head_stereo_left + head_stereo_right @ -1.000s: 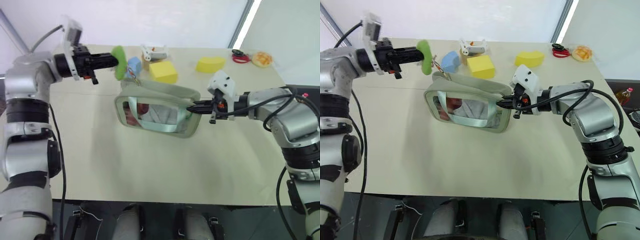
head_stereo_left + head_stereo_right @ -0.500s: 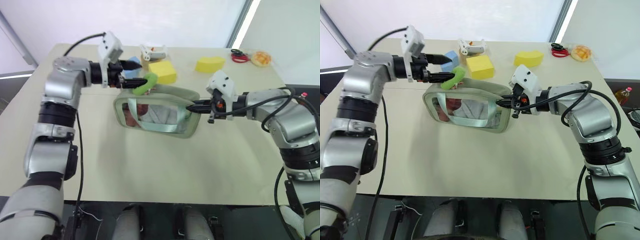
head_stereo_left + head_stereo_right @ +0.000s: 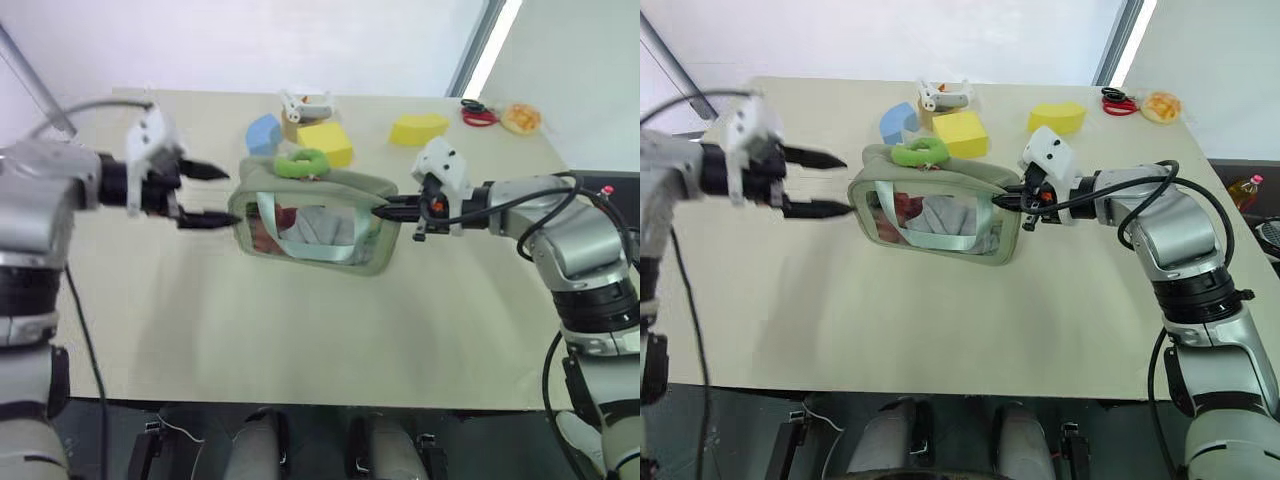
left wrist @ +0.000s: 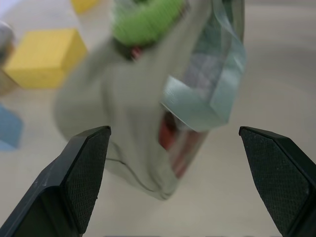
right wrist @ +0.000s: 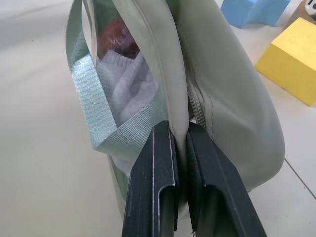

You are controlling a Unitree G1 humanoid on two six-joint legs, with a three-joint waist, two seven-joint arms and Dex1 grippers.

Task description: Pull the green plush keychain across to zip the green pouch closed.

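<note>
Left gripper (image 3: 222,193) gapes just off green pouch (image 3: 315,225); right gripper (image 3: 381,211) probably pinches its edge.

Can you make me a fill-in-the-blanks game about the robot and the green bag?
1. The fuzzy green plush keychain lies on top of the green ____.
2. The left pincer is ____ and holds nothing.
3. The right pincer is shut on the pouch's ____ edge.
4. Behind the pouch sit a blue block and a ____ block.

Missing words: pouch; open; right; yellow
</note>
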